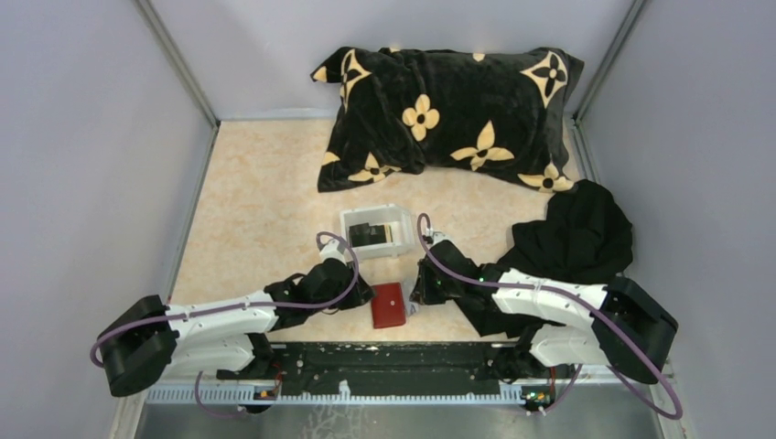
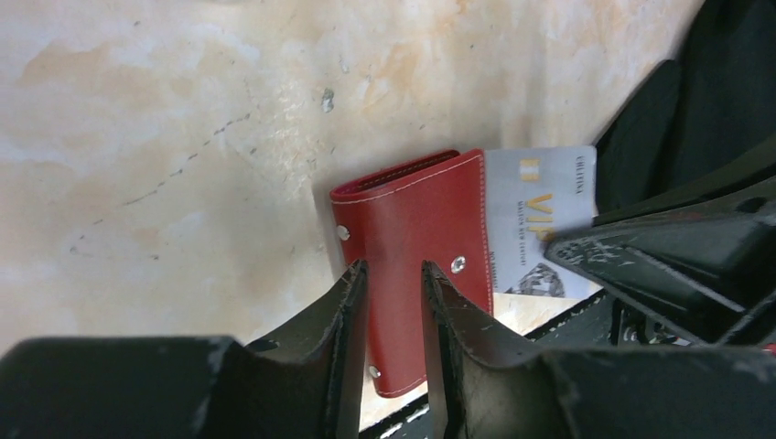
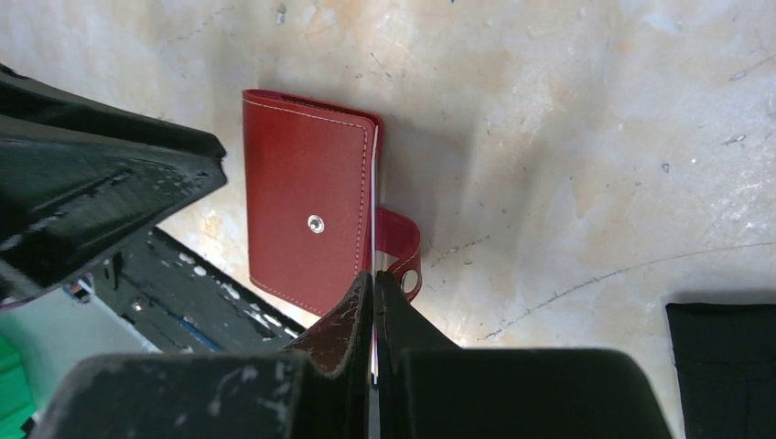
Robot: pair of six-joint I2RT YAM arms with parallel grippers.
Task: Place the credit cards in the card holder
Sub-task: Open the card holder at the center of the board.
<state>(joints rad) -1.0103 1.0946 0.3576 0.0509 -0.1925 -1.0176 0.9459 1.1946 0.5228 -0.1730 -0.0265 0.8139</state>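
above the arms, top view: the card holder (image 1: 388,306) is seen lying closed on the table (image 1: 265,201) just ahead of the arm bases, flanked by the left claw (image 1: 364,295) and the right claw (image 1: 419,289), each brought in close to one side of it.
white tray (image 1: 403,218): set just beyond the holder; a black card (image 1: 371,235) lies in it, well apart from both claws.
left wrist view: the red holder is shown flat, with a pale card (image 2: 540,210) jutting from its far side, touching it and partly covered by its flap.
left claw, opening: the fingers are parted by a narrow gap through which the red face is seen; nothing is seen gripped, and whether the tips press on the cover cannot be told.
left claw, purpose: it is judged to be placed there to steady the holder against the push from the other side.
right wrist view: the pale card appears only as a thin white line along the holder's open edge, beside the strap (image 3: 403,247).
right claw, opening: the fingers are closed together, with the pale card pinched edge-on between them.
right claw, purpose: the card is judged to be held level with the slit so that it can be slid in.
task state: one card is judged partly in; the black card is not yet taken.
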